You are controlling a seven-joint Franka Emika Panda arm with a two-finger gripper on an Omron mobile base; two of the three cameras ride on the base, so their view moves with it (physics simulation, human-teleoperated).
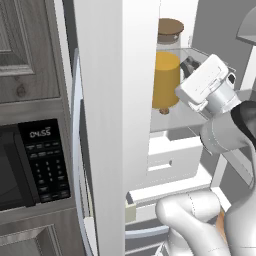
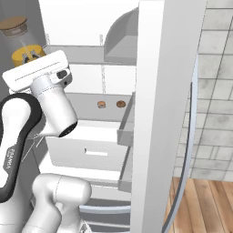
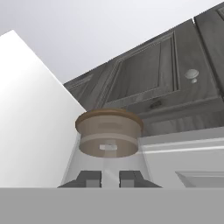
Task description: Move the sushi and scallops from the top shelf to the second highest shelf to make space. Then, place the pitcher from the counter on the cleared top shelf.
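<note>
The pitcher [image 1: 165, 75] was held upright in front of the top shelf [image 1: 172, 120] inside the fridge, the pincer [image 3: 110, 178] clenched on its clear neck below the brownish stopper, probably to keep it steady until it was set down. The right base view showed the sushi [image 2: 101, 104] and scallops [image 2: 120, 103] side by side on the second highest shelf [image 2: 86, 120], only one of them showing in the left base view.

Pitcher [image 1: 165, 80] held in front of top shelf [image 1: 180, 120]; sushi [image 2: 101, 104], scallops [image 2: 120, 103] below.

pitcher [image 1: 165, 75]: held upright in front of top shelf [image 1: 175, 120] | end effector [image 1: 190, 67]: at pitcher, apparently gripping it
</note>
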